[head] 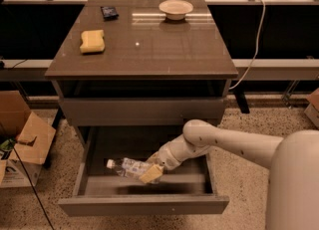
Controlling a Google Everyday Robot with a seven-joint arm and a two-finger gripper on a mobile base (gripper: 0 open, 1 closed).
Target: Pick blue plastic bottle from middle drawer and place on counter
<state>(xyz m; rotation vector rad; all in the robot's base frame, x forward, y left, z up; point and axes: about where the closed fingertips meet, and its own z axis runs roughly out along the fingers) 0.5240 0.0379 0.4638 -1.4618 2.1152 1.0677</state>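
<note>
Blue plastic bottle (128, 168) lies low in the open middle drawer (143, 205), nearer its front left corner, with the white cap pointing at the left edge. The gripper (152, 173) reaches down into the drawer from the right and looks clamped on the bottle's base end, probably so that the arm can lift it clear of the drawer front. Above, the counter (149, 50) has bare room along its front edge. A yellow sponge (92, 41) sits near the left edge and a bowl (175, 8) at the back edge.
</note>
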